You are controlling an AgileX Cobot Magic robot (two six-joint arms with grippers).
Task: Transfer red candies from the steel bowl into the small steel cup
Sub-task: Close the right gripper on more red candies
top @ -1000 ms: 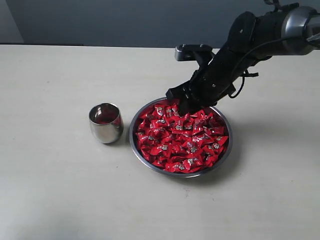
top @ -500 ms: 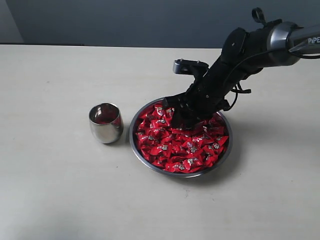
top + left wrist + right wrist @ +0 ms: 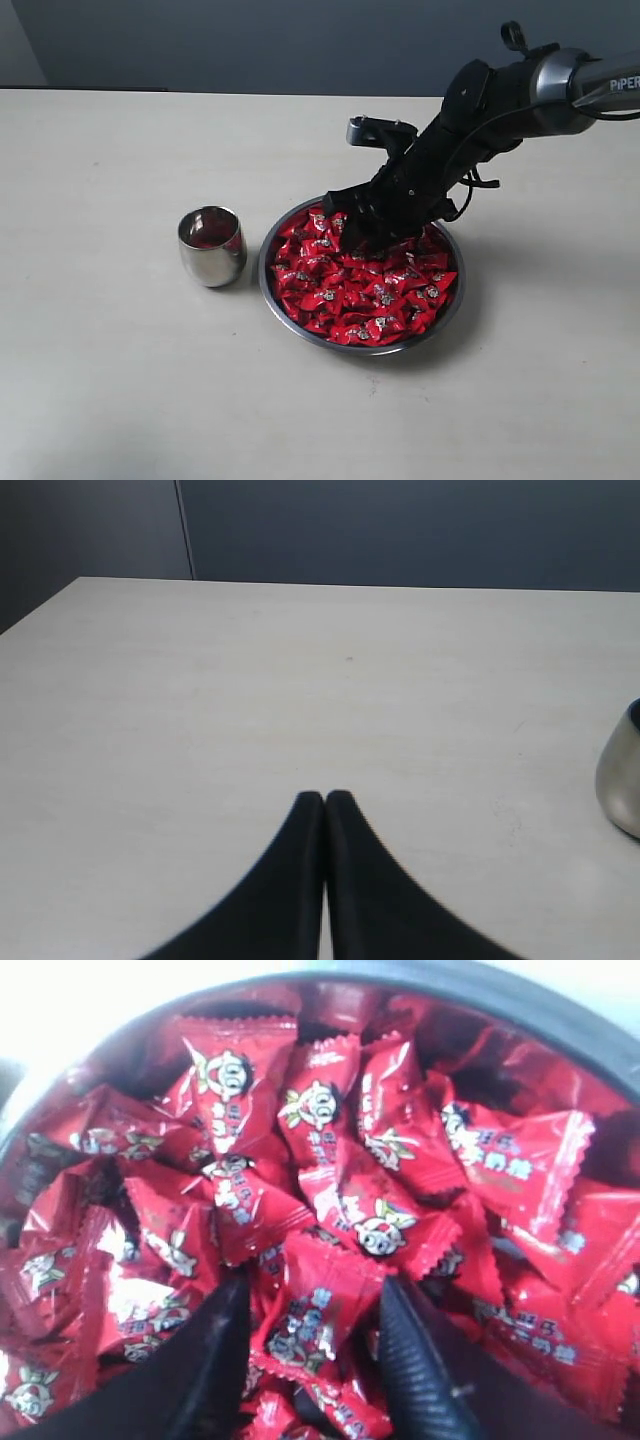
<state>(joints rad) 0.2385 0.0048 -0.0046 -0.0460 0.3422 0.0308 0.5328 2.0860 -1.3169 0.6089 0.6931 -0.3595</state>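
Red candies [image 3: 360, 285] heaped in the steel bowl [image 3: 268, 290], one framed for the pinch
A single candy [image 3: 318, 1328] lies between the spread fingers of the right gripper [image 3: 315, 1295]: the jaws stand released astride it, tips sunk into the pile on the arm's side of the bowl. Best to press slightly deeper and close slowly on the plump middle, not the pinched ends, lest neighbours ride up. The small steel cup [image 3: 212, 247] stands upright just beside the bowl on the table [image 3: 120, 380]; the left gripper [image 3: 325, 802] is clenched on nothing
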